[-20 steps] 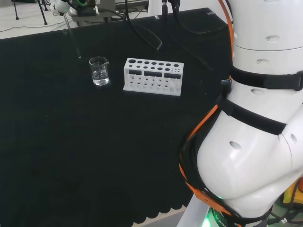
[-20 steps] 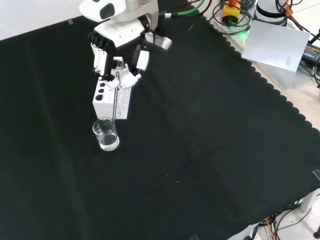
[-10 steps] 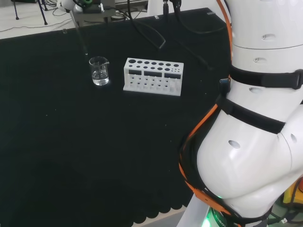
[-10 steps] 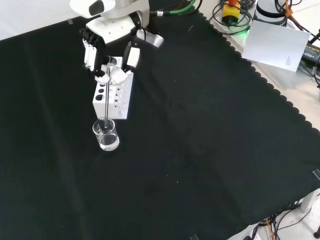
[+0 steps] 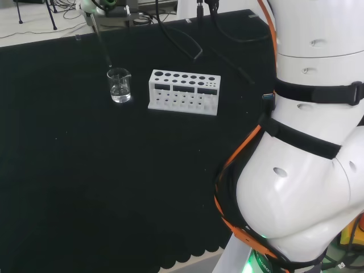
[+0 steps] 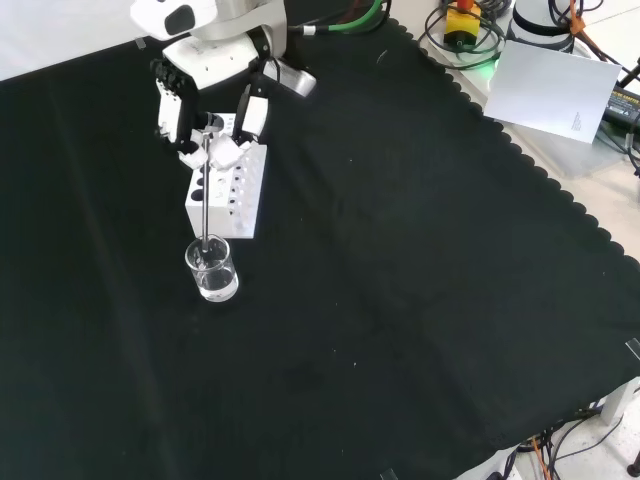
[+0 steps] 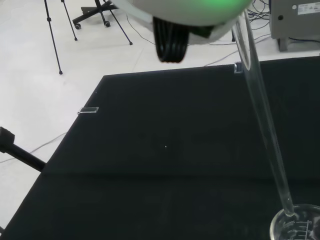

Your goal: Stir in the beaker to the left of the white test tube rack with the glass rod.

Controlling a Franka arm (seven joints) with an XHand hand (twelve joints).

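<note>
Glass rod, pinched in the robot hand at the front view's upper left, hangs with its tip at the beaker rim, just below the rack. Lowered off-centre, it could catch the rim and tip the beaker.

The bench, draped in black cloth, carries a beaker with a white rack at its twelve o'clock in the front view.

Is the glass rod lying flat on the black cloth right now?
No. The robot hand holds the glass rod upright, with its lower end at the rim of the beaker.
</note>
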